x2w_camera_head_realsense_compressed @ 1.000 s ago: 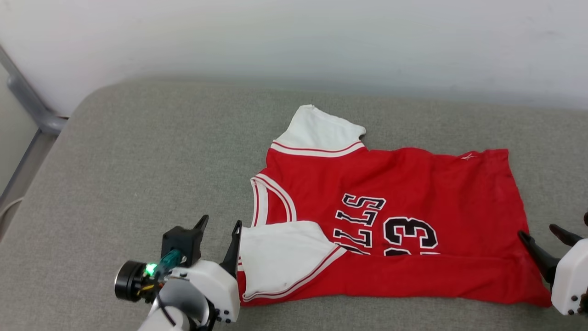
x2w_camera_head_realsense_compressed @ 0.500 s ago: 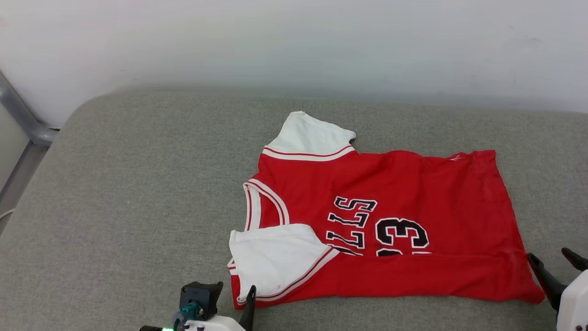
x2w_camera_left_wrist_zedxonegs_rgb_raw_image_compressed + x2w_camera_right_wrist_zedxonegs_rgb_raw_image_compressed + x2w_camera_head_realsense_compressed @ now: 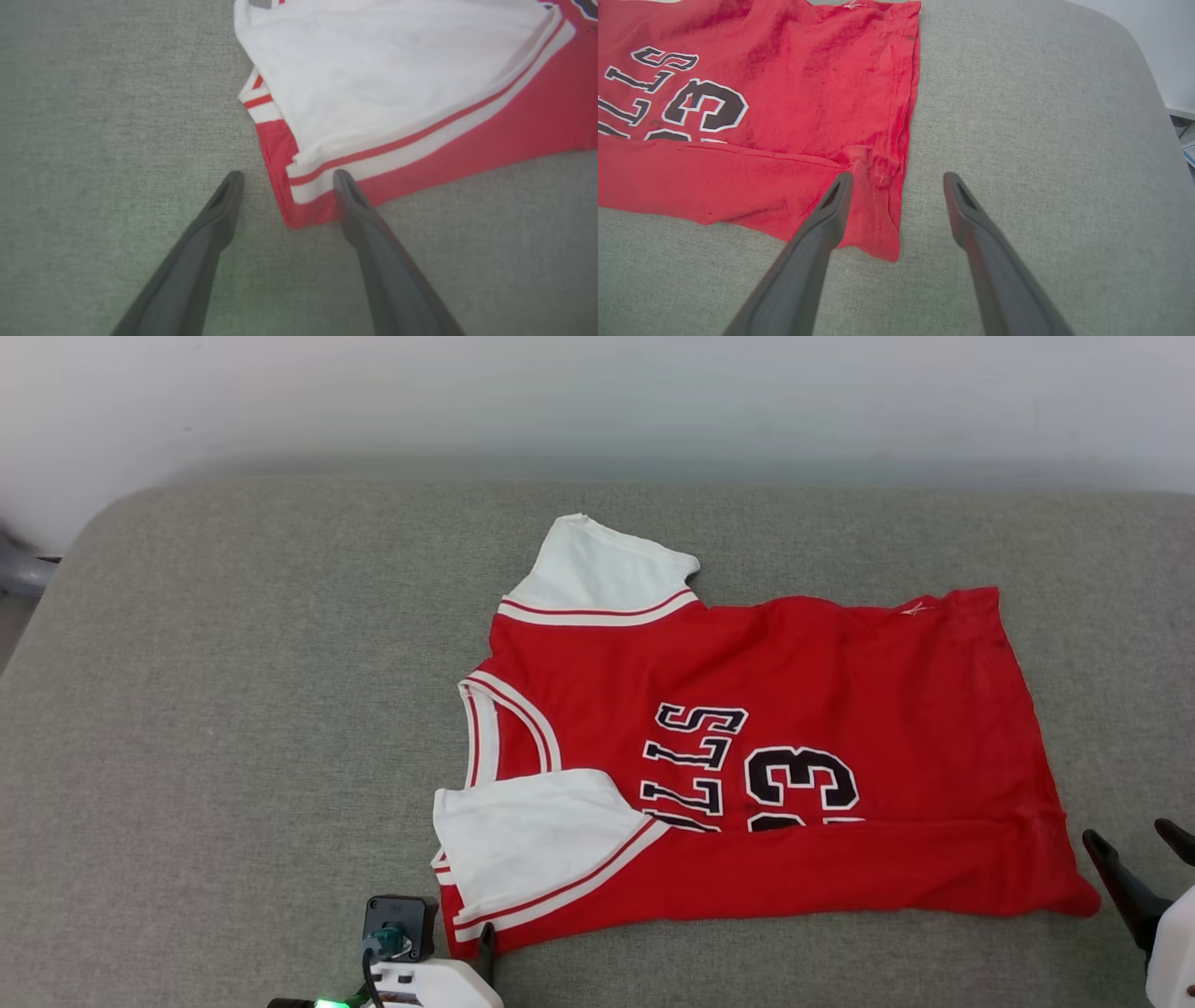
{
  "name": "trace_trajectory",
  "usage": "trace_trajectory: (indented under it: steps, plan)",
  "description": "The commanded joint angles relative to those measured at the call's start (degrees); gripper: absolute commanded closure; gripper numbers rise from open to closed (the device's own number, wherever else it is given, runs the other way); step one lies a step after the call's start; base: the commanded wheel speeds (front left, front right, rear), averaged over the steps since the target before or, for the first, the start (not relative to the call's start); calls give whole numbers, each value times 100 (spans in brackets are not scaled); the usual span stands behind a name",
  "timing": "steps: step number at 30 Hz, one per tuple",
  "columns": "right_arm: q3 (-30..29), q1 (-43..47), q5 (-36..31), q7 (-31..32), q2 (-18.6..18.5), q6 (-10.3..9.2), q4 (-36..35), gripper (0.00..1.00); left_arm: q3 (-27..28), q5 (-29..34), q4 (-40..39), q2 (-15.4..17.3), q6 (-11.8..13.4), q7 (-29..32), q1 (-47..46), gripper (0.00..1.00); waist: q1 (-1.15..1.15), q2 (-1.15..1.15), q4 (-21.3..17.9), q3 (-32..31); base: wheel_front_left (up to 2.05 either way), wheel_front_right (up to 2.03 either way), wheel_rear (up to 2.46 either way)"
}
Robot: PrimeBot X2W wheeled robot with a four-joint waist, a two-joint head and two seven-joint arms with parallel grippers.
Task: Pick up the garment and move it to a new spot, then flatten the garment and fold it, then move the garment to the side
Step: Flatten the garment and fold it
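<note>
While flat, garment crosswise, neckline leftward.

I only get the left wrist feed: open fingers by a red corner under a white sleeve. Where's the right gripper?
Observer: The right gripper is open at the hem corner of the garment, one finger over red cloth, the other over the bare cushion.
Operator: Is the near side folded over yet?
Observer: Yes. In the head view the near long edge lies folded up over the chest, hiding the lower part of the lettering.
Operator: And the far sleeve?
Observer: The far sleeve lies flat and unfolded, sticking out toward the wall.
</note>
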Motion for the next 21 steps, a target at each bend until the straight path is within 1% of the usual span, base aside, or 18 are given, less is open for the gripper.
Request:
trace_trajectory:
  steps: [1, 4, 6, 7, 8, 9, 12, 15, 21]
  plan:
    - [-11, -36, 36, -49, -51, -7, 5, 0, 9, 54, 122, -10, 72, 37, -81, 0, 0, 0, -64, 106, 0, 0, 0]
    - [-23, -55, 76, -80, -96, -7, 28, 0, -13, 13, 316, -55, 91, 88, -130, 0, 0, 0, -88, 187, 0, 0, 0]
    - [-34, -49, 88, -78, -119, -7, 47, 0, -76, -48, 451, -95, 0, 168, -103, 0, 0, 0, -88, 218, 0, 0, 0]
    - [-44, -42, 95, -73, -130, -7, 67, 0, -118, -83, 506, -120, -65, 185, -100, 14, 0, 0, -84, 225, 0, 0, 0]
    - [-49, -29, 88, -58, -142, -7, 96, 0, -121, -135, 547, -155, -126, 141, -109, 84, 0, 0, -77, 227, 0, 0, 0]
    - [-47, -15, 72, -43, -158, -7, 122, 0, -132, -156, 600, -177, -169, 109, -111, 100, 0, 0, -69, 221, 0, 0, 0]
    - [-53, 58, 28, 12, -167, -7, 230, 0, -166, -196, 731, -187, -283, 32, -84, 100, 0, 0, -9, 140, 0, 0, 0]
    - [6, 100, 13, 100, -142, -6, 301, 0, -129, -205, 694, -171, -339, -149, -72, 100, 0, 0, 65, 26, 0, 0, 0]
    - [96, 145, 10, 451, -15, -7, 531, 0, -48, -131, 284, -26, -378, -441, -104, 100, 0, 0, 242, -206, 0, 0, 0]
